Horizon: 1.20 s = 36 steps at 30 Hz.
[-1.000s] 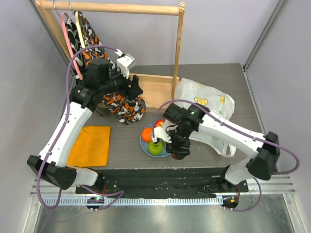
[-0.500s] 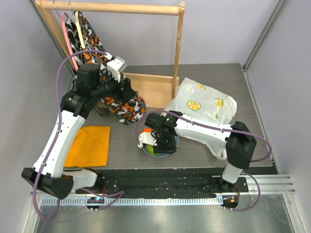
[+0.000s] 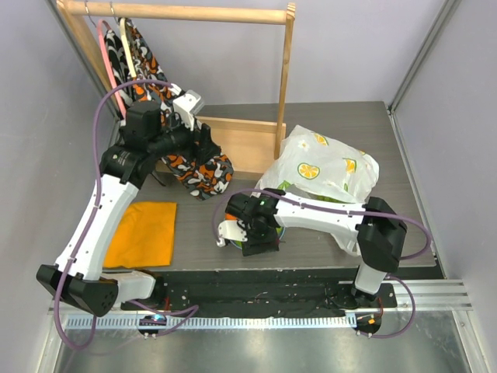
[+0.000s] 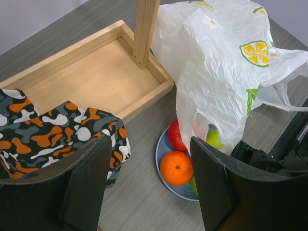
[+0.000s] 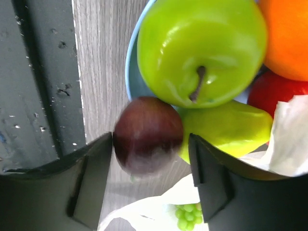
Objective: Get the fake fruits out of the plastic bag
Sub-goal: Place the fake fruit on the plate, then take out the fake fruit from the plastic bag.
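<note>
Purple plum (image 5: 148, 134) between right fingers (image 5: 91, 183), beside green apple (image 5: 202, 48).

robot lab test cell: plain grey panel walls (image 3: 349, 54), left arm (image 3: 97, 210) and right arm (image 3: 326, 211) bolted to slotted metal rail (image 3: 256, 320), staged wooden garment rack (image 3: 186, 12) on grey table (image 3: 342, 116).
</note>
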### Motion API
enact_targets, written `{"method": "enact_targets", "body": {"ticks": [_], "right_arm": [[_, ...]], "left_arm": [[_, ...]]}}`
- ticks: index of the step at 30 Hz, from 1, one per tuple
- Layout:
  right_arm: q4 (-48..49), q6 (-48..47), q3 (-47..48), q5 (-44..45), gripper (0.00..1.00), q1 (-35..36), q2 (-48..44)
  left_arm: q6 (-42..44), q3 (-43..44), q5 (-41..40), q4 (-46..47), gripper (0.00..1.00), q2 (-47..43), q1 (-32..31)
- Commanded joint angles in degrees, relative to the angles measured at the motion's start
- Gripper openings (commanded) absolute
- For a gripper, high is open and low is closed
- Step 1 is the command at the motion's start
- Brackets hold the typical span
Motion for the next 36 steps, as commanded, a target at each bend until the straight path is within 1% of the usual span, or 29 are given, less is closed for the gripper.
{"method": "enact_targets", "body": {"ticks": [1, 3, 4, 7, 10, 11, 13, 14, 15, 16, 18, 19, 20, 22, 23, 24, 25, 26, 28, 29, 31, 32, 34, 36], "right_arm": [[3.00, 0.99, -0.82, 4.07, 0.78, 0.81, 0.27], [3.27, 1.34, -0.64, 4.68, 0.92, 0.89, 0.18], [3.44, 1.69, -0.47, 4.86, 0.94, 0.81, 0.18], [2.66, 1.70, 0.50, 5.30, 0.96, 0.98, -0.17], [0.03, 1.78, 3.92, 5.48, 0.96, 0.98, -1.57], [-1.03, 1.78, 6.37, 5.04, 0.96, 0.98, -2.27], [-5.33, 1.44, 8.84, 2.24, 0.96, 0.90, -4.47], [-7.70, 1.35, 11.72, -0.47, 0.97, 0.90, -4.91], [-13.03, 1.17, 12.97, -2.33, 0.96, 0.90, -5.44], [-15.34, 0.99, 13.77, -5.91, 0.96, 0.90, -6.57], [-21.65, -0.58, 13.51, -8.57, 0.94, 0.98, -8.07], [-23.26, -1.55, 12.64, -9.72, 0.92, 0.90, -10.43], [-24.23, -2.16, 9.76, -9.38, 0.88, 0.90, -11.76], [-25.64, -3.83, 6.06, -7.36, 0.84, 0.72, -14.57], [-26.08, -4.62, 2.04, -4.92, 0.80, 0.63, -17.37], [-26.52, -6.11, 0.00, -3.33, 0.78, 0.37, -18.61], [-26.44, -6.82, -4.20, -1.57, 0.75, -0.68, -19.84], [-26.53, -7.70, -5.90, 0.62, 0.74, -2.08, -22.12], [-25.48, -10.78, -8.62, 0.64, 0.71, -6.29, -23.11], [-25.13, -11.65, -8.73, 0.21, 0.70, -12.66, -23.02], [-24.86, -14.28, -7.42, -1.02, 0.65, -18.58, -20.48], [-24.68, -15.26, -6.36, -1.20, 0.64, -23.49, -19.51], [-22.32, -17.54, -2.95, -0.77, 0.62, -27.91, -16.53], [-18.99, -19.04, -0.91, 0.63, 0.62, -31.77, -13.81]], "left_arm": [[-1.03, 0.75, 1.43, 2.62, 0.70, -0.05, 0.30], [-1.12, 0.75, 1.51, 2.62, 0.70, -0.22, 0.30], [-1.21, 0.66, 1.51, 2.63, 0.70, -0.31, 0.39], [-1.38, 0.66, 1.69, 2.80, 0.70, -0.22, 0.30], [-1.82, 1.01, 2.30, 2.89, 0.70, -0.13, 0.39], [-1.91, 1.10, 2.39, 2.89, 0.70, -0.05, 0.31], [-2.17, 1.36, 2.74, 3.06, 0.70, 0.04, 0.31], [-2.09, 1.45, 2.75, 3.15, 0.70, 0.22, 0.39], [-2.26, 1.45, 2.92, 3.33, 0.70, 0.39, 0.31], [-2.17, 1.54, 3.01, 3.33, 0.70, 0.48, 0.30], [-2.09, 1.63, 3.27, 3.68, 0.70, 0.92, 0.31], [-2.09, 1.72, 3.36, 3.85, 0.70, 1.09, 0.30], [-2.17, 2.33, 3.36, 4.03, 0.70, 1.27, 0.39], [-2.17, 2.94, 3.62, 4.21, 0.70, 2.32, 0.39], [-2.09, 3.90, 3.62, 4.21, 0.70, 2.67, 0.31], [-2.17, 4.35, 3.62, 4.12, 0.70, 2.94, 0.39], [-2.17, 4.70, 3.71, 4.12, 0.70, 3.72, 0.31], [-2.17, 5.49, 3.80, 4.21, 0.70, 3.99, 0.30], [-2.17, 5.76, 4.94, 4.29, 0.70, 4.78, 0.30], [-2.17, 5.85, 5.38, 4.64, 0.70, 4.96, 0.39], [-2.17, 6.02, 6.26, 4.91, 0.70, 5.57, 0.39], [-3.57, 5.94, 6.43, 5.08, 0.70, 5.67, 0.31], [-3.67, 5.76, 6.79, 5.00, 0.70, 5.75, 0.30], [-3.75, 5.59, 6.96, 5.00, 0.70, 5.84, 0.30]]}}
